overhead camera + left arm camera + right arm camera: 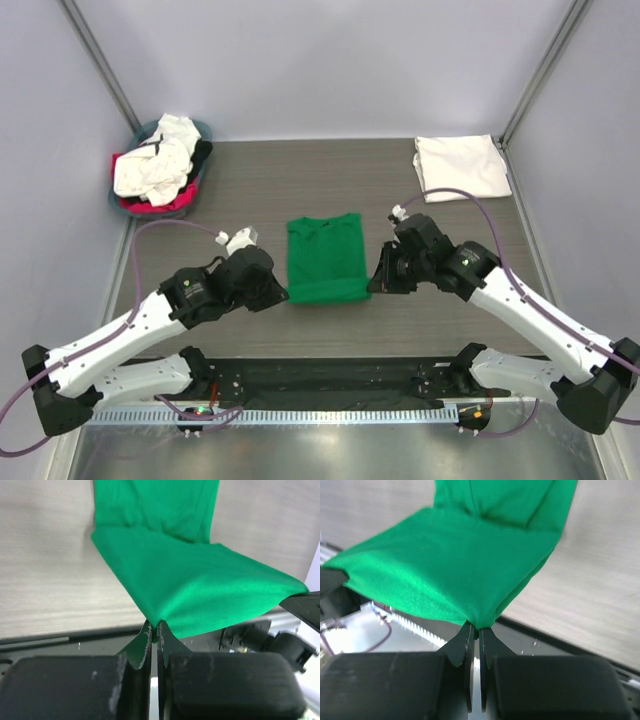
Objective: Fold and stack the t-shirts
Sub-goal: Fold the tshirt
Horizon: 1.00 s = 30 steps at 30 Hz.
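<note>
- Your left pincer is clenched on the near left corner of the green t-shirt. The two black fingers are pressed together, with a little peak of green cloth nipped between their tips.
- Your right pincer is clenched on the near right corner of the same shirt in just the same way.
- The green t-shirt is in the middle of the counter, between your two arms. From above it looks like a tall box shape, with the neck hole at the far end and the sleeves tucked in.
- The cloth is soft and bright and a bit shiny. Between the two pincers it is pulled smooth and tight. Farther off, near the neck, it has soft folds and wrinkles.
- The far part of the shirt lies flat on the counter. The near part slopes up from a crease to your pincers.
- The counter is flat and grey-brown, with thin lines like wood.
- A white t-shirt lies in the far right corner of the counter. It is folded into a neat square, well apart from the green one.
- A round grey-blue basket sits at the far left corner. Crumpled shirts are heaped in it: a white one on top, a pink-red one under it at the near side, and a black one poking out on the right.
</note>
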Available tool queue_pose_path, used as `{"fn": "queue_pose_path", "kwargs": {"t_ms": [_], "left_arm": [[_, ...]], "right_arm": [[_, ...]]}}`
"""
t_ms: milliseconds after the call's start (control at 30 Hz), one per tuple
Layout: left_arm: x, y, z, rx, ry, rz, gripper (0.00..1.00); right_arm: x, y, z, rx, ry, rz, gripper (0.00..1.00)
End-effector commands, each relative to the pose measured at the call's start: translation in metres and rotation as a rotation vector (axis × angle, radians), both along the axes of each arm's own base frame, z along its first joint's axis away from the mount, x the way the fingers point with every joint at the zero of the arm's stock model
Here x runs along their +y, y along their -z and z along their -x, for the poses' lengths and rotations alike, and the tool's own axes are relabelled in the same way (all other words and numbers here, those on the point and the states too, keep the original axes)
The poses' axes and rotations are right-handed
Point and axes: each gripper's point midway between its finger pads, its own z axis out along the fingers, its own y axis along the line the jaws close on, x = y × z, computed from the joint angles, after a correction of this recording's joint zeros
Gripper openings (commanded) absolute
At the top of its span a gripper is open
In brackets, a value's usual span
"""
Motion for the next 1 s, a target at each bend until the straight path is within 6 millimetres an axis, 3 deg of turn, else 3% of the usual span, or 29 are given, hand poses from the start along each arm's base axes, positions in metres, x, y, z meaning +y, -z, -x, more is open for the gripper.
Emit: {"fn": "queue_pose_path", "kwargs": {"t_ms": [0, 133, 267, 300, 433, 667, 700, 733, 867, 900, 933, 967], "left_arm": [[0.021, -0.012, -0.021, -0.065, -0.055, -0.145, 0.02], [0.019, -0.029, -0.044, -0.087, -0.049, -0.185, 0.03], [0.022, -0.027, -0.074, -0.057, -0.045, -0.187, 0.03], [0.019, -0.023, -0.081, -0.042, -0.044, -0.181, 0.03], [0.026, -0.011, -0.11, 0.011, -0.066, -0.152, 0.03], [0.017, 0.01, -0.155, 0.115, -0.028, -0.094, 0.03], [0.013, 0.002, -0.165, 0.105, -0.019, -0.072, 0.03], [0.015, 0.015, -0.175, 0.14, -0.021, -0.087, 0.03], [0.017, 0.026, -0.213, 0.179, -0.028, -0.097, 0.06], [0.016, 0.024, -0.224, 0.18, -0.028, -0.092, 0.06], [0.019, 0.028, -0.232, 0.201, -0.029, -0.086, 0.07], [0.019, 0.053, -0.241, 0.254, -0.028, -0.106, 0.07]], "right_arm": [[-0.024, -0.007, -0.023, -0.062, 0.024, 0.174, 0.01], [-0.027, -0.021, -0.057, -0.086, 0.044, 0.203, 0.01], [-0.026, -0.021, -0.085, -0.072, 0.042, 0.221, 0.01], [-0.026, -0.013, -0.092, -0.051, 0.032, 0.242, 0.01], [-0.023, -0.013, -0.116, -0.044, 0.03, 0.248, 0.01], [-0.022, 0.0, -0.155, -0.004, 0.031, 0.257, 0.01], [-0.021, -0.003, -0.163, -0.011, 0.036, 0.252, 0.01], [-0.019, 0.005, -0.169, 0.006, 0.035, 0.261, 0.01], [-0.017, 0.018, -0.201, 0.027, 0.036, 0.266, 0.01], [-0.013, 0.013, -0.211, 0.012, 0.035, 0.25, 0.01], [-0.014, 0.019, -0.219, 0.022, 0.041, 0.25, 0.01], [-0.012, 0.034, -0.228, 0.054, 0.04, 0.257, 0.01]]}}
